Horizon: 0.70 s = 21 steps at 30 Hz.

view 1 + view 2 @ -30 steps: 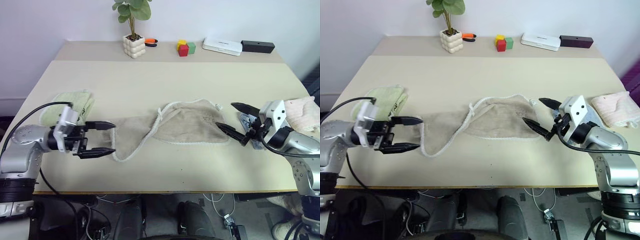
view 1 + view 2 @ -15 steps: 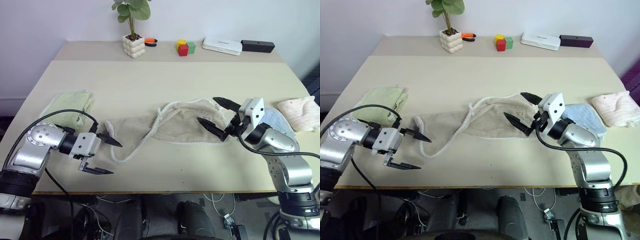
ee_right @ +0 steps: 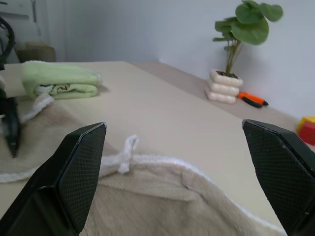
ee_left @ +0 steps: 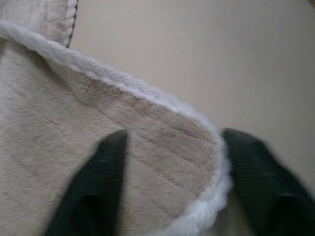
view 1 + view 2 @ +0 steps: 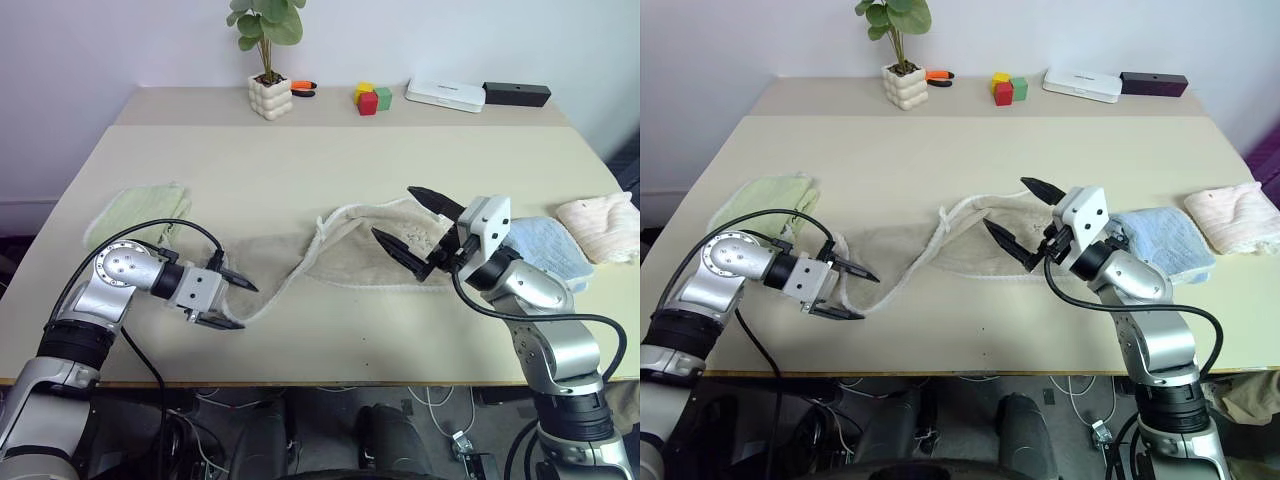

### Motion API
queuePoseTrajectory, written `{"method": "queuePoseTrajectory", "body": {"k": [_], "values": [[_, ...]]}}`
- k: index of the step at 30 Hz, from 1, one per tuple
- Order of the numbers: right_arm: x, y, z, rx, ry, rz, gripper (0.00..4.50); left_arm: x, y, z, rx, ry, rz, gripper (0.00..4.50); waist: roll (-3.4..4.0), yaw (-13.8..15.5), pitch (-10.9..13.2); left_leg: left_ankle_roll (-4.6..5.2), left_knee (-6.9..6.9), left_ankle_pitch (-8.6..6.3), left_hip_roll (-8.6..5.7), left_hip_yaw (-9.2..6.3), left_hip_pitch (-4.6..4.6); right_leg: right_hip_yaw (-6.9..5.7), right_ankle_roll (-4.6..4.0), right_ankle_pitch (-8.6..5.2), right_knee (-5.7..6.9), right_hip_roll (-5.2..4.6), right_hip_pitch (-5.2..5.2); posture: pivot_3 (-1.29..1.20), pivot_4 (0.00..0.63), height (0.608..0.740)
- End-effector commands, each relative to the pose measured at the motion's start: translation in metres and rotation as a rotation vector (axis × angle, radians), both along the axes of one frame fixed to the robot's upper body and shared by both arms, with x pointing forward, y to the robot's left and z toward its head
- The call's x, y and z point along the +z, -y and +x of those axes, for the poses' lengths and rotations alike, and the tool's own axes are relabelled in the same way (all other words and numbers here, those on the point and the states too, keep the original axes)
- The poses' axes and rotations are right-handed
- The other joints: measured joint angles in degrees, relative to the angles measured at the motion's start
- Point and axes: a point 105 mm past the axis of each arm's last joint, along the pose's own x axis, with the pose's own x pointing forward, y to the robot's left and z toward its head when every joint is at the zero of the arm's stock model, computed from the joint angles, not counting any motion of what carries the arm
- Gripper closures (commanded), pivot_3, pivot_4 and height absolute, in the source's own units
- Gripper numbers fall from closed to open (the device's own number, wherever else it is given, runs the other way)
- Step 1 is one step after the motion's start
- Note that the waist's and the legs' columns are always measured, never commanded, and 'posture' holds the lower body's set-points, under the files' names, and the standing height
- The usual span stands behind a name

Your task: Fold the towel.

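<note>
A broad beige table under a pale wall, and the beige-tan terry towel sprawls rumpled across its middle, corded white edging looping loose, no fold made yet. The left gripper straddles the towel's near-left corner, fingers partly apart on the plush pile, not yet pinching. The right gripper hangs wide over the far end, empty.

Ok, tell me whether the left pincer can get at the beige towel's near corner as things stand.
Probably yes. The left pincer already straddles the towel corner, one finger on the cloth, the other beside its white edging; nothing blocks it.
</note>
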Motion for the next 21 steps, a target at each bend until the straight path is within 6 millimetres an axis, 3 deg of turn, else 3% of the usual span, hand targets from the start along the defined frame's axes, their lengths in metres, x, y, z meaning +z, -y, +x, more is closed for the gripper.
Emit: {"method": "queuePoseTrajectory", "body": {"k": [1,3,4,6,14,18,21], "values": [[0.012,0.006,0.0,-0.031,0.058,0.003,0.0,-0.002,-0.003,-0.003,-0.003,-0.023,0.049,3.38,0.0,-0.1,0.0,0.0,0.0,0.0,0.0,0.0,0.0,0.0,0.0,0.0,0.0,0.0,0.0,0.0,0.15,0.735],[0.01,0.008,0.005,-0.043,0.055,0.002,0.0,0.003,-0.001,-0.005,0.005,-0.045,0.019,4.39,0.0,-0.1,0.0,0.0,-0.01,0.0,0.0,0.0,-0.01,0.0,0.02,0.01,0.0,0.01,-0.03,0.0,0.15,0.735],[0.01,0.01,0.01,-0.058,0.06,-0.01,0.0,0.005,0.0,-0.006,-0.001,-0.037,0.011,4.46,0.0,-0.2,0.0,0.0,-0.01,0.0,0.01,0.0,-0.01,0.0,0.02,0.01,0.0,0.01,-0.04,0.0,0.15,0.735],[0.009,0.015,0.019,-0.095,0.063,-0.021,0.0,0.011,0.002,-0.007,0.01,-0.041,-0.019,4.46,-0.01,-0.3,0.0,0.0,-0.02,0.0,0.01,0.02,-0.03,0.01,0.03,0.01,0.01,0.01,-0.07,0.0,0.15,0.735],[0.011,0.064,0.101,-0.432,-0.084,0.006,0.0,0.066,0.014,-0.008,0.203,-0.084,-0.41,4.46,-0.02,-0.8,0.1,0.0,-0.04,0.0,0.02,0.04,-0.06,0.04,0.07,0.02,0.08,0.01,-0.15,0.0,0.15,0.735],[-0.001,0.075,0.14,-0.555,-0.209,-0.014,0.0,0.062,0.015,-0.016,0.26,-0.099,-0.448,4.46,0.03,-1.5,0.1,-0.01,-0.07,0.01,0.01,0.09,-0.05,0.07,0.12,-0.01,0.12,0.02,-0.17,0.0,0.15,0.735],[-0.01,0.073,0.155,-0.568,-0.282,-0.046,0.0,0.057,0.02,-0.021,0.284,-0.106,-0.472,4.46,0.05,-1.7,0.1,-0.02,-0.14,0.02,0.01,0.13,-0.06,0.09,0.12,-0.01,0.15,0.02,-0.23,0.0,0.15,0.735]]}}
